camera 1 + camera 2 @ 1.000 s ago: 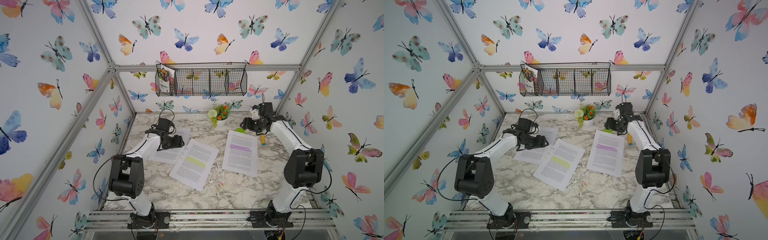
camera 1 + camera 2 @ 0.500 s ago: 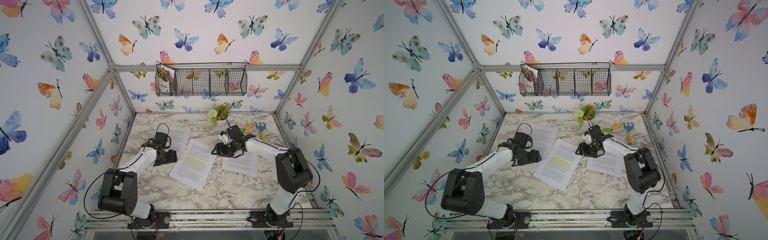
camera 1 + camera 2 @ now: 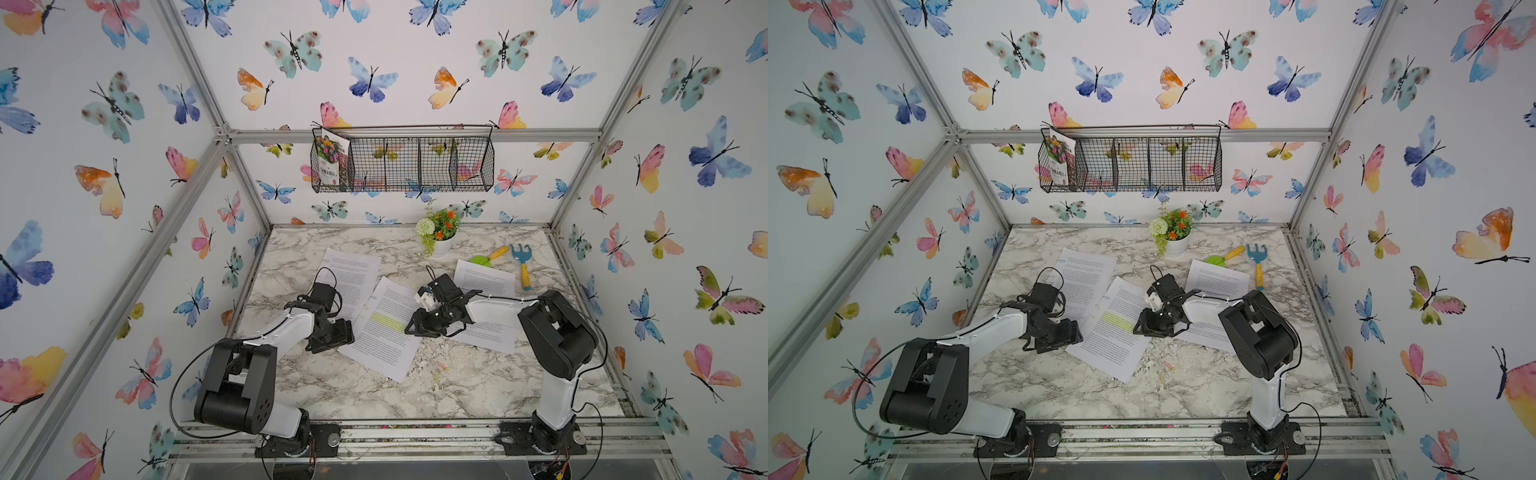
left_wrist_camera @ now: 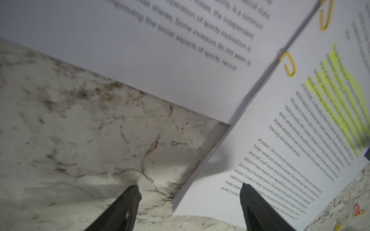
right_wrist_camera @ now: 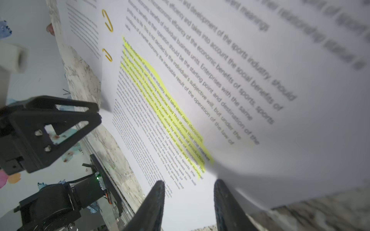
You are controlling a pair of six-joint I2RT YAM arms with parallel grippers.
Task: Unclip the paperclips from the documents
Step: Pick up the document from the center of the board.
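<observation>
Hooking over one long edge of the highlighted sheet [image 4: 320, 140], two yellow paperclips [image 4: 288, 64] sit one after the other. Each is a thin wire loop, close to the start of the yellow band. The sheet is white with dense black print and lies slanted in the middle of the marble table [image 3: 353, 395]. Its clipped edge lies over a corner of the plain sheet [image 3: 353, 274], which has the same print and no colour. A third sheet [image 3: 484, 280] lies on the other side, partly hidden under the right arm. A loose pink clip [image 4: 357, 209] and a loose yellow clip [image 4: 338, 227] rest on the marble just past the highlighted sheet's lower corner.

The left gripper [image 4: 188, 192] has its jaws spread wide and holds nothing. One finger is over bare marble and the other over the highlighted sheet's lower corner, so the paper's edge runs between them. The right gripper [image 5: 189, 186] is low over the far end of the yellow band, its jaws partly apart with only flat paper showing between them.

Toward the back of the table stand a flower pot [image 3: 440, 245], a green scoop [image 3: 482, 260] and a blue rake [image 3: 521, 257]. On the back wall hangs a wire basket [image 3: 473, 166] with a seed packet [image 3: 330, 160] in its end compartment.
</observation>
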